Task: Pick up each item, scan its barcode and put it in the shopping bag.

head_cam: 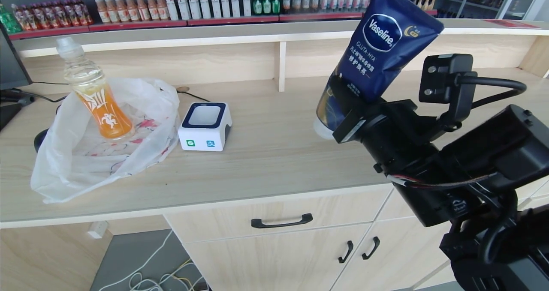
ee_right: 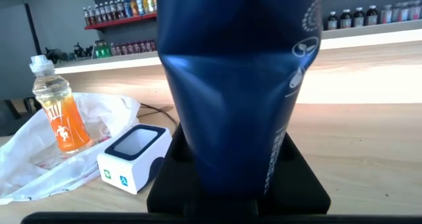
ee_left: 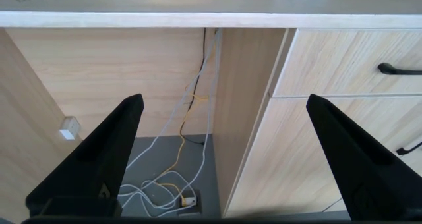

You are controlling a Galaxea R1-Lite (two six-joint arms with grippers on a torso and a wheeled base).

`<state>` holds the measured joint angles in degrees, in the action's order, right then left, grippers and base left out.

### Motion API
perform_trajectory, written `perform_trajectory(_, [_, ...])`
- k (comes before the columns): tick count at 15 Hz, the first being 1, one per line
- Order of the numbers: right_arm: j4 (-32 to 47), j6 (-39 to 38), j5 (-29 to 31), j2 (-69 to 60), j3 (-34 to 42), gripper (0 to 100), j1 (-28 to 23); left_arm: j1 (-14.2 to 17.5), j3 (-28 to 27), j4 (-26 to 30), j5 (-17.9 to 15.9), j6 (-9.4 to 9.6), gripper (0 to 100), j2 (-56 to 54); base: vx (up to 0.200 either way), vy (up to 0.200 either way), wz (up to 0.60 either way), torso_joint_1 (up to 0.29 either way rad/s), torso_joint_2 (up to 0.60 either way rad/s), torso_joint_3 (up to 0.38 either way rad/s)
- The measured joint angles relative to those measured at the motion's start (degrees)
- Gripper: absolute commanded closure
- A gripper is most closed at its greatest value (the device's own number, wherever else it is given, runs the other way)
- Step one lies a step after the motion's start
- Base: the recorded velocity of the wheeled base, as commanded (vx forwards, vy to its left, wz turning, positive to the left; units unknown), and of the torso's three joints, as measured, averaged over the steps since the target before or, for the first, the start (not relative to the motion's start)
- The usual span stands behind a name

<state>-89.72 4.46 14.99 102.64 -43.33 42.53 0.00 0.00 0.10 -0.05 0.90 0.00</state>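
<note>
My right gripper [head_cam: 349, 111] is shut on a dark blue lotion tube [head_cam: 377, 55], held tilted above the right half of the counter, flat end up and pale cap down. Up close the blue tube [ee_right: 237, 85] stands between the right fingers. A white barcode scanner [head_cam: 205, 126] with a dark-framed window sits mid-counter, left of the tube; the scanner [ee_right: 132, 158] shows beyond it. A white plastic shopping bag [head_cam: 98, 149] lies open at the left, with an orange drink bottle [head_cam: 96, 96] leaning inside. My left gripper [ee_left: 224, 158] hangs open below the counter edge, facing the cupboard.
A raised shelf ledge [head_cam: 274, 34] runs along the back of the counter, with rows of bottles [head_cam: 223, 4] behind. A dark monitor edge [head_cam: 10, 64] and cables sit at far left. Drawers with black handles [head_cam: 281, 222] lie below the front edge. Loose cables [ee_left: 178, 178] trail on the floor.
</note>
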Motion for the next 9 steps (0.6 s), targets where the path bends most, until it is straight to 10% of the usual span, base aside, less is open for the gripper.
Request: perform_trajectory(9, [-0.3,-1.45,-0.09,-0.09,-0.28,100,-4.0,0.0,0.0,0.01,0.05,-0.9,0,0.0,0.0,0.2,0.0,0.005,0.0,0.001])
